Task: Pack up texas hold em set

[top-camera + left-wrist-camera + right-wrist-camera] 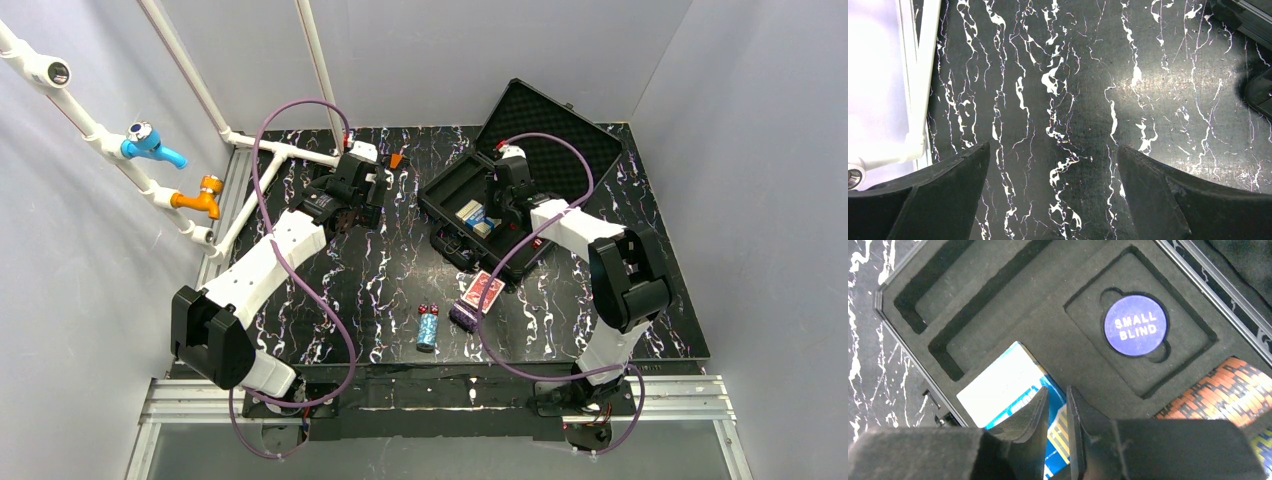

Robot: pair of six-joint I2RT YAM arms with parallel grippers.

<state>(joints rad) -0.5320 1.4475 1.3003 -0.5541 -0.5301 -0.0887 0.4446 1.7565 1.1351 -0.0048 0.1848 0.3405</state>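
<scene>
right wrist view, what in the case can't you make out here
- Blue card deck: near end hidden behind the right gripper.
- Orange patterned item: cut off by the right edge and the gripper body.
- Long foam slots: far ends cut off by the top edge.

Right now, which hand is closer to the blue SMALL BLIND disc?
Right. The right hand hangs inside the open case, just beside the disc, over a blue deck. The left hand is over the table, outside the case.
</scene>
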